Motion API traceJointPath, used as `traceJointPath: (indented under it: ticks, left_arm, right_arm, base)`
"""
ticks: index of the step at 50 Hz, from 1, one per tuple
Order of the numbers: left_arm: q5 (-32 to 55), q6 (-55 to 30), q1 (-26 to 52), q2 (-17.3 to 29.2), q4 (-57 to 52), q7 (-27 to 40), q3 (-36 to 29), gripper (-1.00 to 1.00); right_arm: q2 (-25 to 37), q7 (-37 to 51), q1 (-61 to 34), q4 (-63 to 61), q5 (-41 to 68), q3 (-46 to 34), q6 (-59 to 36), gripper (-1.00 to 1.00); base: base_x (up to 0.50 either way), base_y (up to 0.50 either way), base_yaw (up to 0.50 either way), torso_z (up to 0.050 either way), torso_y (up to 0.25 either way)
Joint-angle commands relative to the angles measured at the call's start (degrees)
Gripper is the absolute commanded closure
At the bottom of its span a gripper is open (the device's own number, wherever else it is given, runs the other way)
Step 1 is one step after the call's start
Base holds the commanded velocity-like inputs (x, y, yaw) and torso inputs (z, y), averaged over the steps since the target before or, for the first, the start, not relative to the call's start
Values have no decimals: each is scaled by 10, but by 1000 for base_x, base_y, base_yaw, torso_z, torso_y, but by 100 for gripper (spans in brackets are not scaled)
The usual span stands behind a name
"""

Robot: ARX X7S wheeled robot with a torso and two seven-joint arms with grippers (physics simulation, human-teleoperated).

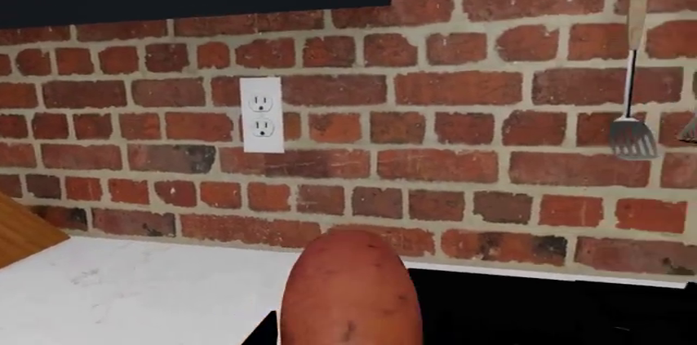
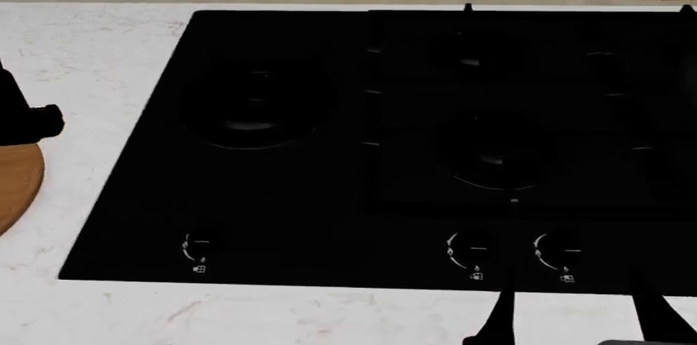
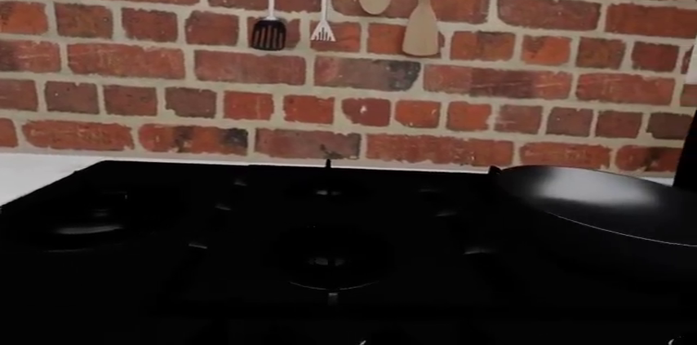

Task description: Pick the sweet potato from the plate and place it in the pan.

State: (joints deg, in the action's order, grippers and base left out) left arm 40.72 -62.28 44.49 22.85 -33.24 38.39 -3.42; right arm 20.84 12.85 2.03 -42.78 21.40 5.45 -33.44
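Sweet potato (image 1: 351, 289) fills the near foreground of the left wrist view, close to that camera, above white counter (image 1: 130, 292) and the edge of the black stove (image 2: 360, 149); whether the left gripper pinches it cannot be told, since only one fingertip shows. Plate (image 2: 13, 183) lies at 9 o'clock in the head view, partly under the dark left arm (image 2: 19, 117). Pan (image 3: 605, 214) sits toward 3 o'clock on the stove, seen only from the right wrist. Right gripper (image 2: 572, 312) shows two fingers spread apart at 5 o'clock. Judged firm, dense and smooth-skinned, the tuber is best held across its thick middle, since the rounded ends could slip.
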Motion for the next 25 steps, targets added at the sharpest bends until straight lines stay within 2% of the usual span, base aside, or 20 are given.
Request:
traceJointPath:
  ticks: [1,25]
  left_arm:
    - [8,2,-3,4,-2,9,4,100]
    - [11,5,1,2,4,15,4,100]
  right_arm:
    - [3,5,-1,-9,4,3,-4,-100]
    - [12,8,-20,-11,18,0,-21,-100]
  base:
    - [0,-500,0,0,0]
    - [0,-500,0,0,0]
